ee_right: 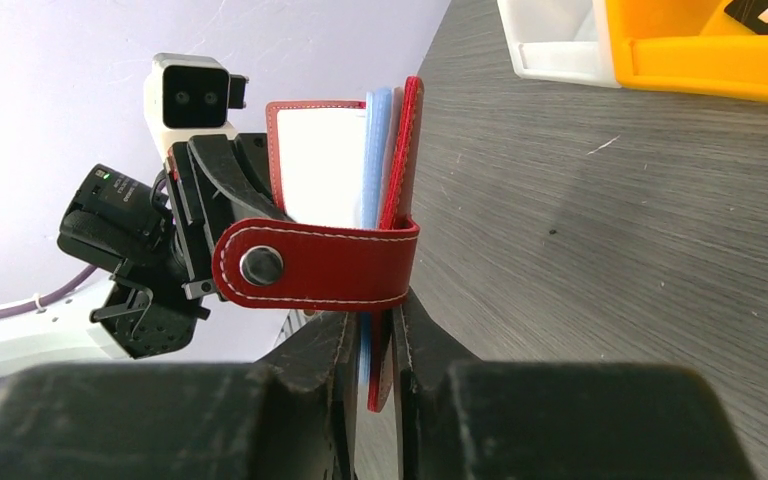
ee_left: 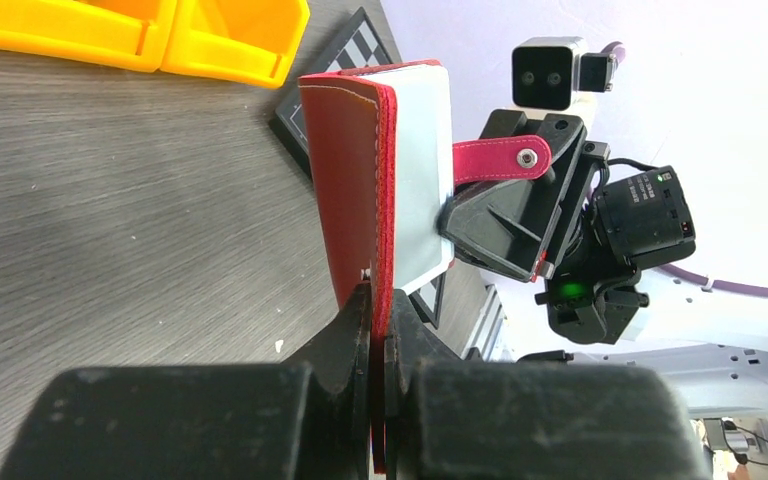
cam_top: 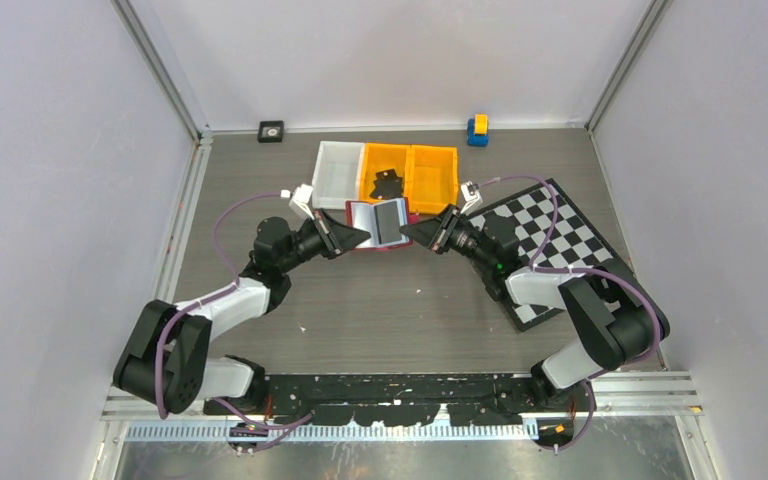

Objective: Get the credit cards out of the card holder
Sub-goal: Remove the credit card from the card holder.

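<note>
Left gripper point(ee_left: 372, 305) clamped on the red cover of the card holder point(ee_left: 355, 180); right gripper point(ee_right: 375, 330) pinched on the opposite edge, by the snap tab point(ee_right: 310, 265) and pale sleeves point(ee_right: 378, 150). Holder spread between them, just in front of the orange bins point(cam_top: 410, 172). Step, as judged: holder opened and steadied, nothing drawn out yet; next needs one gripper freed to nip a card edge. Count: one holder, two orange bins, several black cards in the left orange bin.

Red card holder point(ee_left: 350, 180) w/ pale-blue sleeves point(ee_right: 375, 150); blk/wht chequered board point(cam_top: 570, 225).
</note>
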Controlling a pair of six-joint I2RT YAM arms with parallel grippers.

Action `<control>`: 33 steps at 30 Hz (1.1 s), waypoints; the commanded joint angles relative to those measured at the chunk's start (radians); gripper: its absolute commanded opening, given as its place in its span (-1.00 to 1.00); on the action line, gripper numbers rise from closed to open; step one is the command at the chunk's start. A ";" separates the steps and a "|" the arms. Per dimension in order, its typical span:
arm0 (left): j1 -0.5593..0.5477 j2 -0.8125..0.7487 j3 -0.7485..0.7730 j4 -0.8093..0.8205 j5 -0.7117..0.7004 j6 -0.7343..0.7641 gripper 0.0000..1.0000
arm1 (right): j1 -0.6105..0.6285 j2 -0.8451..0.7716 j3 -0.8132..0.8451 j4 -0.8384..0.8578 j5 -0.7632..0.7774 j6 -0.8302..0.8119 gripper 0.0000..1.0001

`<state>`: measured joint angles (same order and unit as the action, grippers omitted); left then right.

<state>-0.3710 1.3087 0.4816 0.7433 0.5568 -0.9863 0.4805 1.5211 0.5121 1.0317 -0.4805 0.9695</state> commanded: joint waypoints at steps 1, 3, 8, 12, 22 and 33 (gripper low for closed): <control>0.001 -0.060 0.022 -0.034 -0.037 0.040 -1.00 | -0.006 -0.018 0.017 0.051 -0.009 -0.003 -0.98; 0.001 -0.087 0.024 -0.092 -0.071 0.061 -1.00 | -0.011 -0.026 0.008 0.050 0.003 -0.005 -0.99; 0.001 -0.135 0.030 -0.217 -0.151 0.098 -0.90 | -0.021 -0.047 -0.009 0.048 0.024 -0.006 -0.99; 0.001 -0.155 0.049 -0.343 -0.230 0.129 -0.28 | -0.025 -0.056 -0.017 0.047 0.033 -0.006 -0.99; 0.001 -0.260 0.074 -0.571 -0.415 0.168 0.20 | -0.027 -0.069 0.013 -0.102 0.083 -0.063 -0.99; 0.001 -0.223 0.025 -0.336 -0.250 0.150 0.05 | -0.025 -0.017 0.060 -0.203 0.084 -0.079 -0.99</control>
<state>-0.3725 1.0534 0.5072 0.2890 0.2234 -0.8375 0.4561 1.4994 0.5198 0.7967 -0.4007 0.9070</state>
